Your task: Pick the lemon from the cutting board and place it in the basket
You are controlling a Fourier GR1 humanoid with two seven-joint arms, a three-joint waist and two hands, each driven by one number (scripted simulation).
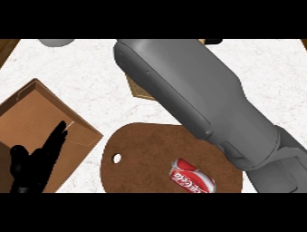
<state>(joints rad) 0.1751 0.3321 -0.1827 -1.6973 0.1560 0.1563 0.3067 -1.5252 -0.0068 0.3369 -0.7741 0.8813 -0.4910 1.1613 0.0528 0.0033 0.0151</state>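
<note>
The rounded brown cutting board [149, 149], a hole near its left edge, lies flat on the white counter [82, 68], while just beyond it only a tan corner of the basket [140, 92] shows.

On the surface [276, 81], the box [32, 118] lies at left, the cutting board [142, 149] just right of it and nearer. A can [192, 177] lies on the board. Behind the board, the basket lies mostly under the right forearm [182, 81].

Bright, even light falls on the pale counter [276, 81]. The right forearm [182, 77] shades to a darker band along its left edge. The left hand [32, 165] reads as near-flat black; the can [192, 176] carries a pale sheen
</note>
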